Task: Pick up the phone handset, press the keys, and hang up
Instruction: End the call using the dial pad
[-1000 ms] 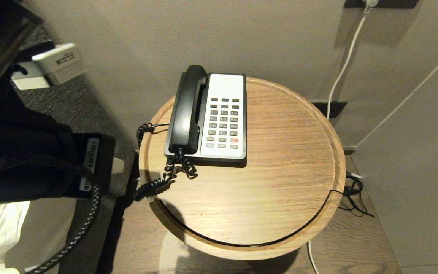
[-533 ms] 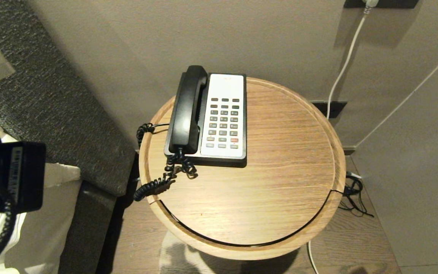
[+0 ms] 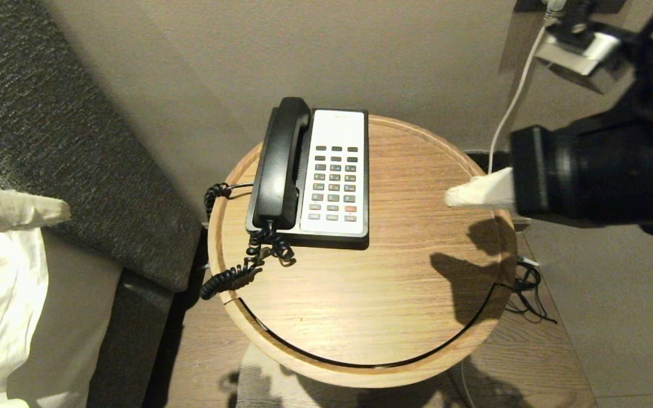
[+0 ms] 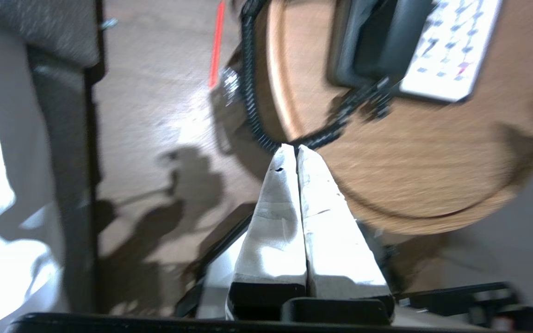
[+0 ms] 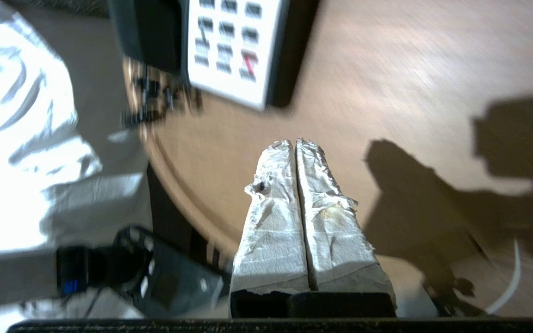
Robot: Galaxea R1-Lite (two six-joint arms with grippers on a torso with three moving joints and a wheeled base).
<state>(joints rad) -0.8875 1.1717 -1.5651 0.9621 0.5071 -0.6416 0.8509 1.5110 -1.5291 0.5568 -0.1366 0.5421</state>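
The handset [image 3: 279, 163] lies seated in its cradle on the phone [image 3: 335, 175], left of the keys [image 3: 334, 182], cord [image 3: 241, 266] trailing over the tabletop [image 3: 406, 283] edge, so nothing is lifted yet. The right tool [image 3: 452, 196], fingers pressed together and empty, hovers over the tabletop's right side, probably nearing the phone. The left tool [image 4: 293, 149], likewise closed and empty, hangs off the tabletop's near-left edge.
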